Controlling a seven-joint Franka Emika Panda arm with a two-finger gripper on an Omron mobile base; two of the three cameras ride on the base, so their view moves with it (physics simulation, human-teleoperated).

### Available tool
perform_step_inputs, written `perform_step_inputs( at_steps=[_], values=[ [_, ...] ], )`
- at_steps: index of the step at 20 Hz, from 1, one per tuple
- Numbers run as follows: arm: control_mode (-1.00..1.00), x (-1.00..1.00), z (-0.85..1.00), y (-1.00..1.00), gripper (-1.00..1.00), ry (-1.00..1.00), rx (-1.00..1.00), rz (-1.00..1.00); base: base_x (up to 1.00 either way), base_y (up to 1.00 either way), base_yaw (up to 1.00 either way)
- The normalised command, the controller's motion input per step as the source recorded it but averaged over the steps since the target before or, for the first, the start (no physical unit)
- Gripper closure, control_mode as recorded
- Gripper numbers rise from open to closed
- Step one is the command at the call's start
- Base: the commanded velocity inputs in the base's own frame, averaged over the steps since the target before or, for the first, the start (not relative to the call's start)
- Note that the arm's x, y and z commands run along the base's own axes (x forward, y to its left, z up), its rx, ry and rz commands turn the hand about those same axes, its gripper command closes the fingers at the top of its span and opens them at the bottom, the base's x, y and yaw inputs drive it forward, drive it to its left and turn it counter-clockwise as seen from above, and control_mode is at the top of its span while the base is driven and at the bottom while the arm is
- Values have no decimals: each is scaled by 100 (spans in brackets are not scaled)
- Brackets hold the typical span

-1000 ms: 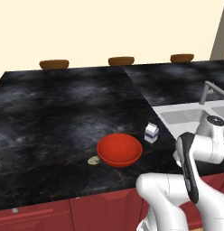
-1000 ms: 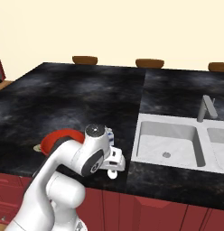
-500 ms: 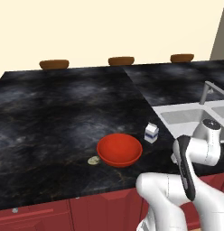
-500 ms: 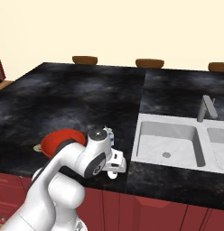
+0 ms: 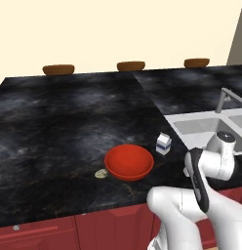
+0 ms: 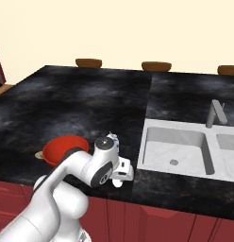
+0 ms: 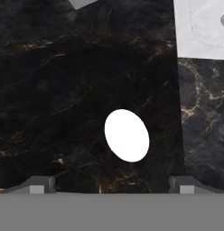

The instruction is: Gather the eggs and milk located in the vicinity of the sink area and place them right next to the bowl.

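The plain white egg lies on the black counter, just ahead of my gripper and centred between its wide open fingertips; nothing is held. From the right base view, the gripper points down near the counter's front edge, left of the sink. The red bowl sits mid-counter with the speckled egg at its left rim. To the bowl's right, beside the sink, stands the milk. My wrist partly hides the milk.
A grey bent faucet rises behind the basin. Brown wooden shapes line the counter's far edge. Red cabinet fronts run below the front edge. A corner of the sink rim shows at the hand view's top right.
The hand has sunk slightly toward the counter. The bowl, the milk and the speckled egg have not moved.
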Motion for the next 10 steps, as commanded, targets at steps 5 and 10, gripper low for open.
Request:
perform_step_inputs(
  at_steps=[5,10],
  values=[
    [-100,12,-17,-4,-100,0,0,1,0,0,0],
    [-100,16,-16,-5,-100,0,0,1,0,0,0]
  ],
)
